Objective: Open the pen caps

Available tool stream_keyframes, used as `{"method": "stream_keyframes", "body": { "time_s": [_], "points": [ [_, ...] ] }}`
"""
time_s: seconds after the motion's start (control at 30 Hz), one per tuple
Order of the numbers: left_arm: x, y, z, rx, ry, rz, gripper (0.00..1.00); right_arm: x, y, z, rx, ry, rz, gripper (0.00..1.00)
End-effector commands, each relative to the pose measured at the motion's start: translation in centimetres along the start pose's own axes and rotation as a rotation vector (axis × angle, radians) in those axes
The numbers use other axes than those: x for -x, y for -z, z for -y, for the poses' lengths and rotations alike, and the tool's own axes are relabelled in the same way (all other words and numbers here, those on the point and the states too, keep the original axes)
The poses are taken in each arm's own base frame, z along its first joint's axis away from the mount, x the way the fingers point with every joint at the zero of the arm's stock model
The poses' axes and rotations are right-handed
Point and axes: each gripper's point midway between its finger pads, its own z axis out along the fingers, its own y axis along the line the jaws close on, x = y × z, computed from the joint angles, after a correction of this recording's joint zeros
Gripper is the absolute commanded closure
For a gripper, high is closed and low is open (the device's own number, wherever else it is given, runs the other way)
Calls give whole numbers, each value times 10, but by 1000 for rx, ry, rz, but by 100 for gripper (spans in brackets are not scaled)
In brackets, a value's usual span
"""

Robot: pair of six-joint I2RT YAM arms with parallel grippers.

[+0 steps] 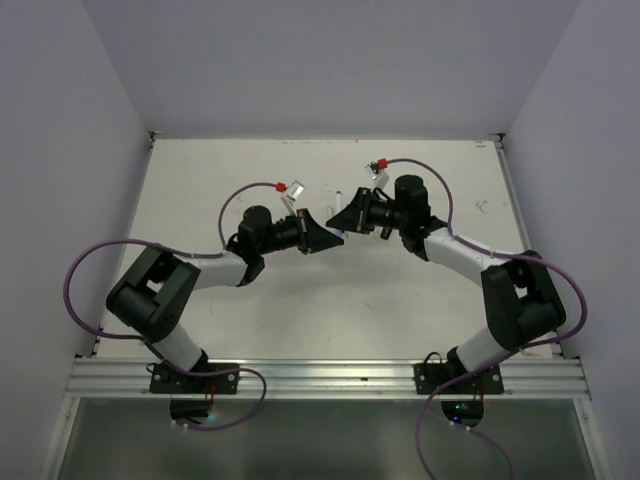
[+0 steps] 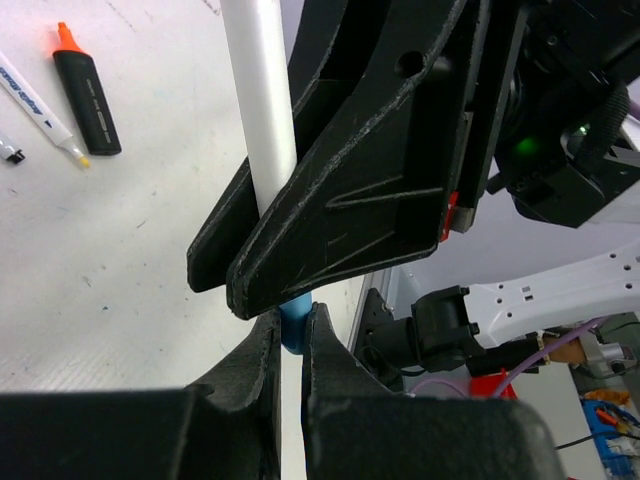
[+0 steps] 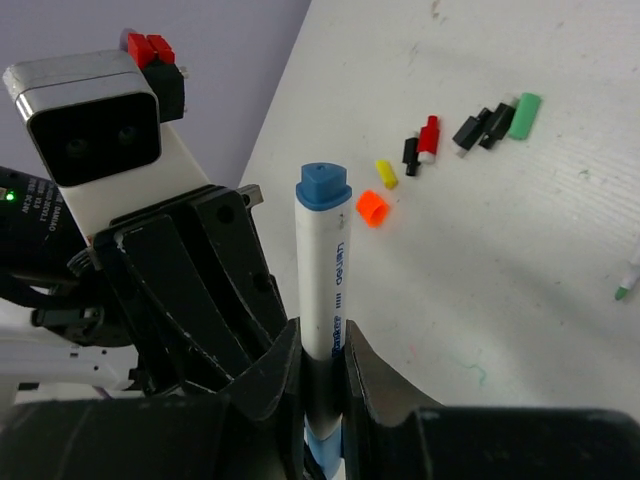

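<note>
1. Currently the left gripper is pinched narrow on a blue cap, which sits at the end of a white pen.
2. The right gripper meets it nose to nose over the middle of the table. Its jaws sit close on either side of the pen's barrel, and that looks like a hold.
3. The pen is held off the table between the two grippers. Its free end carries a blue plug.
4. The blue cap seems to be still seated, so this pen is not opened yet. By my reading, a pull apart is what remains.
5. Caps already off lie loose on the table: an orange cap, a yellow cap, a red cap, black caps and a green cap.
6. A black highlighter lies with its orange tip bare.
7. The joint between cap and barrel is hidden behind the right gripper's fingers, so I cannot tell whether any gap has opened there.
8. From above the pen is barely visible and the loose caps are too small to place. How many capped pens remain cannot be told.
</note>
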Motion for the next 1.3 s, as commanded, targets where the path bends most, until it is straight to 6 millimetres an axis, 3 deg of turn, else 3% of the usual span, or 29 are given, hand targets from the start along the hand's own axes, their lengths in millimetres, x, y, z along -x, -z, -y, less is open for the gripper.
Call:
{"method": "stream_keyframes", "body": {
  "time_s": [0.0,0.17,0.3,0.43,0.67,0.73,0.77,0.8,0.83,0.93,1.1,1.17,1.27],
  "points": [
    [-24,21,32,-136,-103,-91,100,51,6,-35,119,111,114,100],
    [-46,44,36,-149,-131,-99,100,78,9,-45,199,82,159,100],
    [-48,54,45,-166,-145,-79,100,96,9,-43,234,60,201,100],
    [-44,57,42,-118,-149,-51,100,103,4,-42,260,34,229,100],
    [-32,60,40,-41,-83,10,100,114,5,-32,58,235,333,100],
    [-31,62,27,39,-63,29,100,121,7,-30,-9,266,365,100],
    [-17,65,26,94,-89,94,100,123,8,-31,-28,271,375,100],
    [-24,71,8,198,-64,76,100,122,7,-21,-83,252,373,100],
    [-8,75,-4,298,-125,143,100,128,8,-22,-98,264,381,100],
    [1,89,-5,374,-177,200,100,126,0,-19,-159,279,366,100],
    [6,89,13,310,-238,224,100,116,-12,-5,-288,282,349,100],
    [-11,79,29,181,-250,134,100,111,-21,-7,-246,258,314,100],
    [-23,73,55,9,-274,74,100,109,-33,-26,-129,256,282,100]
  ]
}}
